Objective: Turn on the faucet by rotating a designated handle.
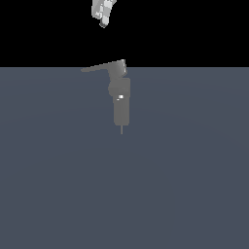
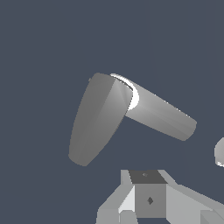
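Floor: flat, uniform slate blue-grey, no texture, seams or markings. In the exterior view it fills the lower part of the picture and ends in a straight horizontal edge. Above that edge the backdrop is plain black, featureless. No walls, furniture or windows distinguishable. Light: even and diffuse, with no cast shadows visible on the floor. In the wrist view the same blue-grey surface fills the whole background, slightly mottled, otherwise bare.
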Robot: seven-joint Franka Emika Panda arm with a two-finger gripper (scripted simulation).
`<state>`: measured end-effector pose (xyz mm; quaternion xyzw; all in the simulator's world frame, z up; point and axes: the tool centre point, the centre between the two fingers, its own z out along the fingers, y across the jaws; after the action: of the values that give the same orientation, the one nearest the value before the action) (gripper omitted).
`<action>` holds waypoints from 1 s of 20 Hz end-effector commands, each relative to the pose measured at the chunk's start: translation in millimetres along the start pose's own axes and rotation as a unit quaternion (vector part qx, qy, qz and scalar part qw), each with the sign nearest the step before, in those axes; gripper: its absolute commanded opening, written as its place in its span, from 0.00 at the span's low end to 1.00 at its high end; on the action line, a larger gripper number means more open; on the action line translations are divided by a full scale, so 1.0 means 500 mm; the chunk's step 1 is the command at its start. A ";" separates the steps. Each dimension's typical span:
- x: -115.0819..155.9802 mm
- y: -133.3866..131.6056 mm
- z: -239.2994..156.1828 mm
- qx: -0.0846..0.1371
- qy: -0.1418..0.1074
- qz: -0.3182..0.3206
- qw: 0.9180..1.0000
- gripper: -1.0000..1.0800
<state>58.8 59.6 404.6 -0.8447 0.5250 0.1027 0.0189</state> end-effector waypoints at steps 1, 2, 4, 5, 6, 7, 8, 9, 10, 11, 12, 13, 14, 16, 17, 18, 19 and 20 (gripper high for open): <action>0.006 -0.035 0.026 -0.005 0.004 0.032 0.999 0.00; 0.008 -0.048 0.037 -0.007 0.005 0.045 0.999 0.00; 0.011 -0.074 0.059 -0.011 0.010 0.069 0.998 0.00; 0.012 -0.087 0.071 -0.013 0.012 0.081 0.997 0.00; 0.013 -0.100 0.083 -0.015 0.015 0.093 0.995 0.00; 0.014 -0.113 0.096 -0.017 0.017 0.104 0.994 0.00; 0.014 -0.125 0.108 -0.019 0.020 0.116 0.993 0.00; 0.014 -0.137 0.121 -0.021 0.023 0.127 0.991 0.00; 0.014 -0.149 0.134 -0.023 0.026 0.138 0.990 0.00; 0.013 -0.160 0.147 -0.025 0.030 0.148 0.988 0.00; 0.013 -0.170 0.160 -0.026 0.033 0.158 0.987 0.00; 0.012 -0.180 0.172 -0.027 0.036 0.167 0.985 0.00; 0.011 -0.189 0.183 -0.029 0.039 0.175 0.983 0.00; 0.008 -0.205 0.204 -0.031 0.044 0.190 0.980 0.00; 0.007 -0.211 0.213 -0.032 0.047 0.196 0.979 0.00; 0.006 -0.218 0.222 -0.033 0.049 0.202 0.978 0.00; 0.005 -0.223 0.231 -0.033 0.051 0.207 0.976 0.00; 0.003 -0.228 0.238 -0.034 0.053 0.212 0.975 0.00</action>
<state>140.1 122.4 285.1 -0.7249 0.6819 0.0800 -0.0567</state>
